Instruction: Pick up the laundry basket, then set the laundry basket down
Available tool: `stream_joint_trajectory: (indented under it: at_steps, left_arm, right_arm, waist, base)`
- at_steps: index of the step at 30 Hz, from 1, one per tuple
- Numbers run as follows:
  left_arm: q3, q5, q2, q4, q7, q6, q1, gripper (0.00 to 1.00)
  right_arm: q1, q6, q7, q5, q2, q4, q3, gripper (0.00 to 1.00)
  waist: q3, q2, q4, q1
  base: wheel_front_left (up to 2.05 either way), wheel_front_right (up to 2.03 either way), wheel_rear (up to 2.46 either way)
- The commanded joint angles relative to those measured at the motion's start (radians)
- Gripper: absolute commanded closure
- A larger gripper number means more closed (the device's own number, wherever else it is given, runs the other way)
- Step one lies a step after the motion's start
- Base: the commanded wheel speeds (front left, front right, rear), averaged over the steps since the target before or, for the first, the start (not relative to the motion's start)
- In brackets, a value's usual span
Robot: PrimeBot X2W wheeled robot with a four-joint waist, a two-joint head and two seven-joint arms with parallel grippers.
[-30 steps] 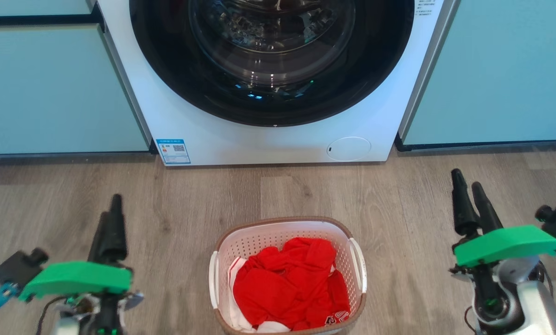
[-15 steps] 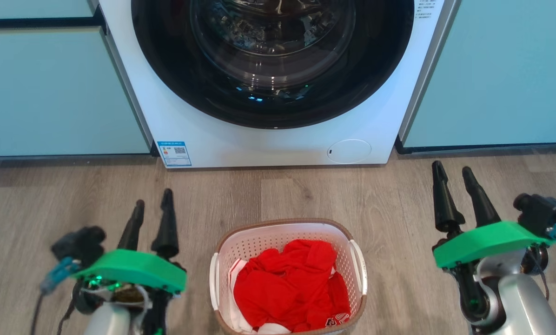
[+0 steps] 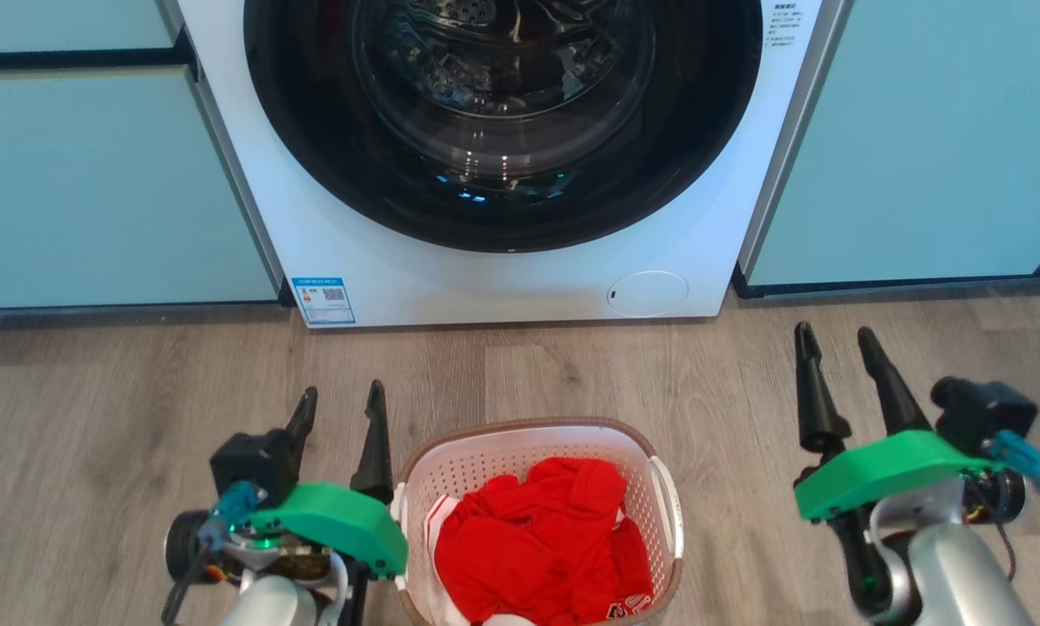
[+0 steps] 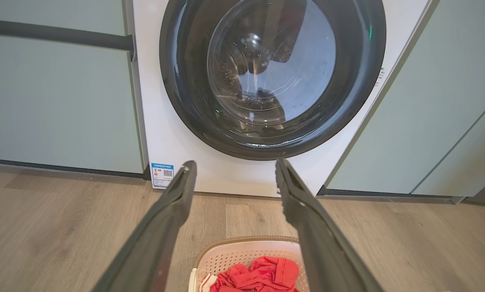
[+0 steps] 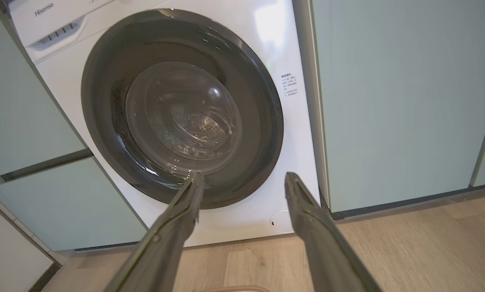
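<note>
We reckon laundry basket point(image 3: 494, 456) prob. light, stiff; grab by side handles point(image 3: 670, 513). Both left pincer point(image 3: 341, 393) & right pincer point(image 3: 833, 333) wide, empty.

Free floor point(image 3: 746, 530) lies right of the basket point(image 3: 529, 427) and beyond it, up to the washing machine point(image 3: 485, 283); the left gripper point(image 3: 343, 393) crowds the basket's left side.

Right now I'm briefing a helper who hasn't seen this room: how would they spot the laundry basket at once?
Find the white front-loading washing machine between pale green cabinets. On the wood floor before it stands the laundry basket. It is a small white perforated tub with brown rim, white side handles and red clothes inside.
</note>
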Motion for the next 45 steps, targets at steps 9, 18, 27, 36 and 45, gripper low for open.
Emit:
stream_joint_trajectory:
  at_steps: [9, 18, 27, 36, 45]
  left_arm:
    - [-0.022, 0.081, 0.016, -0.039, -0.041, 0.045, -0.069, 0.00]
    - [0.086, 0.125, -0.051, -0.074, -0.068, -0.025, -0.044, 0.00]
    - [0.179, 0.226, -0.091, -0.130, -0.091, -0.087, -0.018, 0.00]
    - [0.203, 0.267, -0.097, -0.119, -0.118, -0.094, -0.001, 0.00]
    - [0.211, 0.202, -0.097, -0.026, -0.119, -0.121, 0.009, 0.00]
  right_arm:
    - [-0.034, 0.005, -0.043, -0.114, 0.007, 0.012, 0.047, 0.00]
    - [-0.041, 0.005, -0.069, -0.209, 0.007, 0.026, 0.058, 0.00]
    - [-0.045, 0.006, -0.092, -0.270, 0.007, -0.010, 0.064, 0.00]
    - [-0.041, 0.006, -0.119, -0.323, 0.006, -0.017, 0.084, 0.00]
    - [-0.031, 0.006, -0.120, -0.264, 0.006, 0.071, 0.065, 0.00]
  waist:
    - [-0.013, -0.0001, -0.005, 0.0000]
    - [-0.019, -0.0001, -0.003, 0.0000]
    - [-0.021, -0.0001, -0.001, 0.0000]
    - [-0.024, -0.0001, 0.001, 0.0000]
    - [-0.021, -0.0001, 0.002, 0.0000]
  base:
    - [0.00, 0.00, 0.00]
    - [0.00, 0.00, 0.00]
    - [0.00, 0.00, 0.00]
    - [0.00, 0.00, 0.00]
    - [0.00, 0.00, 0.00]
